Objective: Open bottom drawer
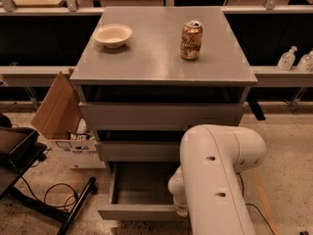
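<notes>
The grey cabinet (161,62) has three drawers. The bottom drawer (137,212) is pulled out towards me, and its shallow grey tray shows empty inside. Its flat front is at the lower edge of the view. The two upper drawer fronts (161,115) stand closed. My white arm (217,175) reaches down at the drawer's right front corner. The gripper is hidden behind the arm, near the drawer front.
A cream bowl (113,35) and a drink can (190,40) stand on the cabinet top. An open cardboard box (58,116) sits left of the cabinet, with a black stand and cables (44,195) on the floor. Bottles (287,58) stand on a shelf at right.
</notes>
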Motion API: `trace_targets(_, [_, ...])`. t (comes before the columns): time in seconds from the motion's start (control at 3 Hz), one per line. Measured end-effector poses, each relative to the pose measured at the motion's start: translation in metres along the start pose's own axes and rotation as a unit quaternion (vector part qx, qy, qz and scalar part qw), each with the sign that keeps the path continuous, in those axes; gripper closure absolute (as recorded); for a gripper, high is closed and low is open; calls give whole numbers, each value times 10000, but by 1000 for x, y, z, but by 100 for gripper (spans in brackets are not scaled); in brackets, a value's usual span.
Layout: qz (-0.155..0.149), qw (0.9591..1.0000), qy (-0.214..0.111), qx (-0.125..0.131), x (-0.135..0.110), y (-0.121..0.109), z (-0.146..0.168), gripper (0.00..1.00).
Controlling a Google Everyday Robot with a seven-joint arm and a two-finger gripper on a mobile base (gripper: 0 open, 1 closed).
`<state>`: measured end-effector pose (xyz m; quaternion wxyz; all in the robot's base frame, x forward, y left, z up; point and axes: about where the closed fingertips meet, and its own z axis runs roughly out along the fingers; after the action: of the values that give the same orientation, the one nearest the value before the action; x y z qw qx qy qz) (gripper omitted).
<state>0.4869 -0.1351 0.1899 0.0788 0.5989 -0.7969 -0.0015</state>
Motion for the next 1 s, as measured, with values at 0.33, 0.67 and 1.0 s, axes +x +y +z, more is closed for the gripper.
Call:
trace_targets(0.33, [11, 9999, 69, -116, 6, 12, 3, 82])
trace_targets(0.67, [11, 9999, 72, -122, 6, 12, 3, 51])
trace_targets(1.0, [11, 9999, 72, -122, 6, 12, 3, 28])
